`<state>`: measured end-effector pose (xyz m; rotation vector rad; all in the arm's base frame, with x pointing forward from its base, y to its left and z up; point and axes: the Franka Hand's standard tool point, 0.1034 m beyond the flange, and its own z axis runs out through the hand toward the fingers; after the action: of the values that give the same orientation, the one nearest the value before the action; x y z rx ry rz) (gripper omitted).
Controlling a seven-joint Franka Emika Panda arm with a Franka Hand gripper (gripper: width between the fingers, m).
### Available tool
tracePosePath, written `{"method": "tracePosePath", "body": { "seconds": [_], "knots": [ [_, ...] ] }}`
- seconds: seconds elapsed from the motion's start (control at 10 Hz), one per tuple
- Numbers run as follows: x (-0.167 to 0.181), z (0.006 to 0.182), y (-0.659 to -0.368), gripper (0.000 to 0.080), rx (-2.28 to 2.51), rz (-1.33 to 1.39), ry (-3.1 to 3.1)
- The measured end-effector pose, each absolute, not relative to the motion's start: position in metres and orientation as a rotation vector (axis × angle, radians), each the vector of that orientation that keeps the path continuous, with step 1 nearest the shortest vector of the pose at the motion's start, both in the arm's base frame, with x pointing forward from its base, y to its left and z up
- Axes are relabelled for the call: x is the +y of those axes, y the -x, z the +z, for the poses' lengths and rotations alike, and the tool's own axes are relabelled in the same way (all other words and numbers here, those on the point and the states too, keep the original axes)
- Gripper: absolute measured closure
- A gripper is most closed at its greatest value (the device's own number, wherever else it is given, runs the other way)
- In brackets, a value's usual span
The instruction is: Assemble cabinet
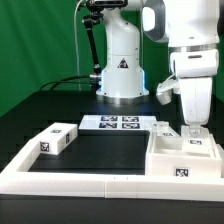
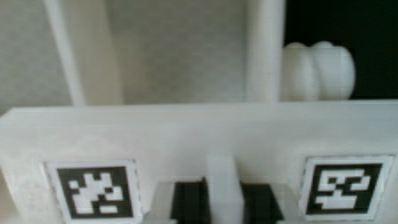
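The white cabinet shell (image 1: 168,158) stands at the exterior view's right inside the border rail, with a tag on its front. My gripper (image 1: 193,133) comes straight down onto a white tagged cabinet block (image 1: 197,146) at the shell's far side. In the wrist view that block (image 2: 196,135) fills the lower half and carries two tags. My two dark fingers (image 2: 185,201) sit close on either side of a narrow white ridge of it, so my gripper (image 2: 219,200) looks shut on it. Another small white tagged block (image 1: 55,138) lies apart at the exterior view's left.
The marker board (image 1: 112,123) lies flat behind the black mat. The long low white border rail (image 1: 70,182) runs along the front and left. The robot base (image 1: 120,70) stands at the back. White upright bars (image 2: 263,50) and a ribbed white part (image 2: 324,70) show beyond the block.
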<state>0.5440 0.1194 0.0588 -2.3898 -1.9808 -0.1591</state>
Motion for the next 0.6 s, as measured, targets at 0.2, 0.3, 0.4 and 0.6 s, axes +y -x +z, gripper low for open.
{"method": "tracePosePath", "body": {
  "seconds": [0.2, 0.3, 0.4, 0.6],
  "knots": [
    [0.119, 0.059, -0.544, 0.0731, -1.981, -0.158, 2.39],
    [0.119, 0.059, -0.544, 0.0731, -1.981, -0.158, 2.39],
    [0.119, 0.059, -0.544, 0.0731, -1.983, -0.157, 2.388],
    [0.113, 0.059, -0.558, 0.0731, -2.006, -0.147, 2.365]
  ]
}}
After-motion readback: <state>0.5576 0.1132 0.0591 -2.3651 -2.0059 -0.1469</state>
